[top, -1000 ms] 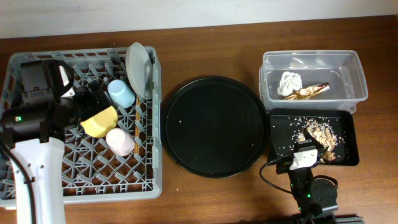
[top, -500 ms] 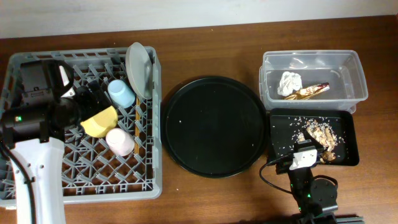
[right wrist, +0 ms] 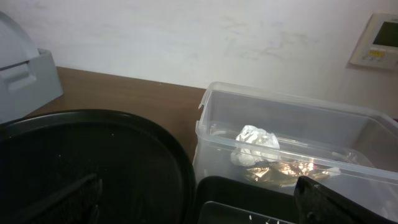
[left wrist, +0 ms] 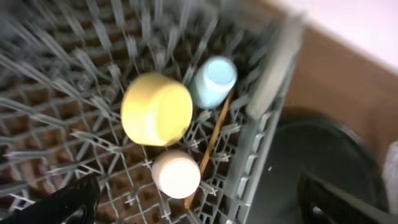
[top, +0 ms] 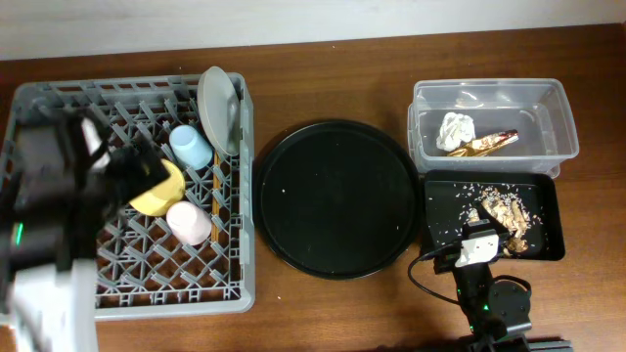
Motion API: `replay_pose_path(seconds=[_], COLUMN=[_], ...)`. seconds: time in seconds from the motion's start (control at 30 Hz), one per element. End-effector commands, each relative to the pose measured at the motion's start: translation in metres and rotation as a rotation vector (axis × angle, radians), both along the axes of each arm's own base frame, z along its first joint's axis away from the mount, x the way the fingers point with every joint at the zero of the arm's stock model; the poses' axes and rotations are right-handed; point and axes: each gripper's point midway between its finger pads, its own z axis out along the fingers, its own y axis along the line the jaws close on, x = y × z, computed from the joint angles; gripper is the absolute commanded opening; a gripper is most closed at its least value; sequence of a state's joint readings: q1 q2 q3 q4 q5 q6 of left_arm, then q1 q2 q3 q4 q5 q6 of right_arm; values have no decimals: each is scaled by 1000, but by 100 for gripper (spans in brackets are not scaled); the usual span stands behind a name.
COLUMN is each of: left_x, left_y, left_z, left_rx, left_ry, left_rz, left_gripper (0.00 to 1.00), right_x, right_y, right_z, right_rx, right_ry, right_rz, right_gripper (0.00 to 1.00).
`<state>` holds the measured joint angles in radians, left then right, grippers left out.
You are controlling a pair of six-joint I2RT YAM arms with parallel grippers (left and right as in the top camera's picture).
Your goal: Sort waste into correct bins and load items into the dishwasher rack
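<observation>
i have both tools spread as wide as they go, and neither has hold of anything. the left gripper [left wrist: 199,202] hangs over the dishwasher rack [top: 235,284], its two dark fingers at the lower corners of the wrist view with only rack pegs and dishes showing between them. from overhead the left arm [top: 59,215] is a blur across the left half of the rack.

in the rack, the yellow bowl [left wrist: 157,109] sits with its rounded outside toward the wrist camera. the light-blue cup [left wrist: 212,81] is just beside it on the far side, and the pink cup [left wrist: 176,174] is just beside it on the near side. the chopsticks [left wrist: 211,146] lie among the pegs, running past the right of both cups. the pale plate [top: 219,108] stands on edge at the rack's far right corner, against the right wall.

the right gripper [right wrist: 202,199] sits low at the near edge of the black rectangular tray [top: 445,210], which holds the beige food scraps [top: 501,208]. just behind that tray is the clear tub [top: 558,127], with the white napkin [right wrist: 255,142] and the gold wrapper [right wrist: 286,169] lying inside, touching each other. the round black tray [top: 337,198] rests on the wooden table [top: 323,68] between the rack and the two bins, with a few pale specks on it.
</observation>
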<state>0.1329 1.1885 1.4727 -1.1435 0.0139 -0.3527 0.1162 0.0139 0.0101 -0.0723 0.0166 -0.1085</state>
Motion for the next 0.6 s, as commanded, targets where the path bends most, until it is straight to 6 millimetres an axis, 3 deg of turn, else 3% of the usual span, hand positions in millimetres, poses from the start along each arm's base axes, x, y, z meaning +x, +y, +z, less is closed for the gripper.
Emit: replay_pose_path(seconds=[0.0, 0.13, 0.17, 0.27, 0.3, 0.4, 0.57], left_x=[-61, -115, -133, -150, -151, -134, -87], left_y=[-1, -11, -16, -21, -22, -21, -26], left_z=[37, 20, 2, -35, -52, -60, -18], left_rx=[56, 66, 66, 62, 62, 71, 86], left_ry=[-178, -268, -290, -294, -309, -422, -854], left_rz=[28, 15, -1, -23, -30, -28, -65], left_gripper=[99, 99, 99, 99, 99, 99, 99], right_x=[0, 0, 0, 0, 0, 0, 0], right_y=[0, 0, 0, 0, 0, 0, 0], right_z=[-2, -2, -2, -2, -2, -2, -2], right_rx=[-3, -3, -3, -3, -3, -3, -3], right_ry=[1, 1, 1, 1, 1, 1, 2], right_rz=[3, 3, 3, 3, 3, 3, 3], right_gripper=[99, 99, 99, 99, 99, 99, 99])
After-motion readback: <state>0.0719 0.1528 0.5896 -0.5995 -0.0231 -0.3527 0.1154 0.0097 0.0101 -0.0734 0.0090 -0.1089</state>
